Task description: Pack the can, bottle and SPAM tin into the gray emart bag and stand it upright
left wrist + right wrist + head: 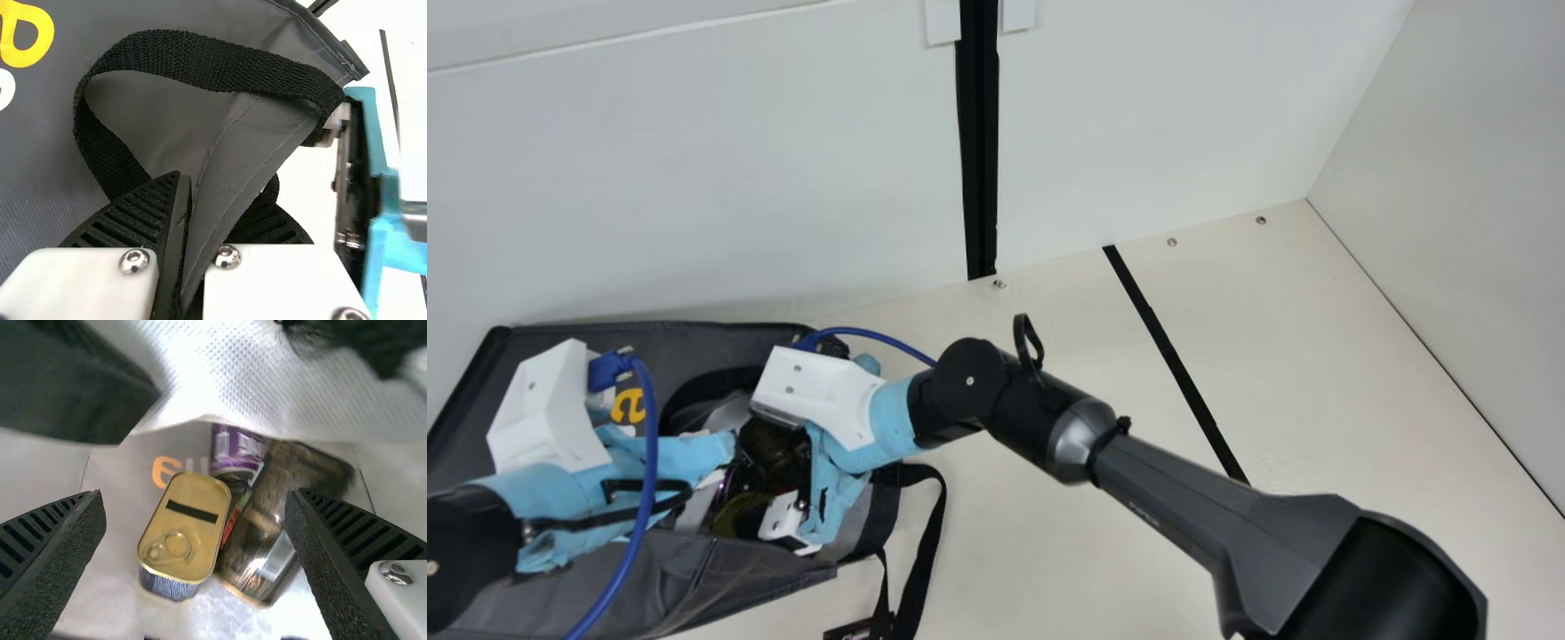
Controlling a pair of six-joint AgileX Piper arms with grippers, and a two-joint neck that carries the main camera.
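Our left gripper (711, 449) pinches a fold of the gray bag (765, 573); our right gripper (778, 476) stands wide open, empty, by the tin (190, 523), bottle (303, 473) and can (235, 453) inside. All sit left on the cream table (1032, 551), beside the far white wall (694, 178).

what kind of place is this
Probably a robot test booth or workcell: a cream table with bolts along its back edge, plain pale panels behind it, and two jointed robot arms working at a gray bag.
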